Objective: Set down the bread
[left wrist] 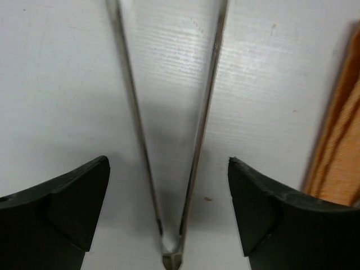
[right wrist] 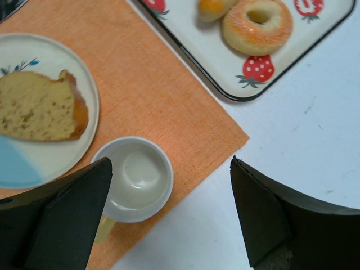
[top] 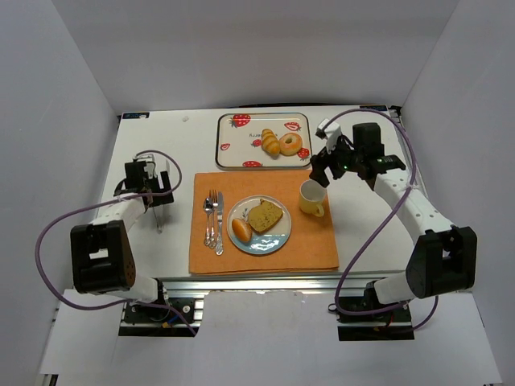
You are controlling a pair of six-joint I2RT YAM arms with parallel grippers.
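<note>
A blue and white plate [top: 278,238] on the orange placemat [top: 314,241] holds a small bread roll [top: 241,231] and a slice of loaf cake [top: 265,216]; the slice also shows in the right wrist view [right wrist: 39,107]. A strawberry tray [top: 233,153] at the back holds a twisted pastry [top: 270,142] and a sugared donut [top: 290,144], which shows in the right wrist view [right wrist: 257,25]. My left gripper [top: 161,186] is open over metal tongs [left wrist: 169,140] lying on the table. My right gripper [top: 320,174] is open and empty above the cup [top: 312,197].
A fork and knife [top: 214,221] lie on the placemat left of the plate. The cream cup [right wrist: 135,180] stands at the placemat's right edge. White walls enclose the table on three sides.
</note>
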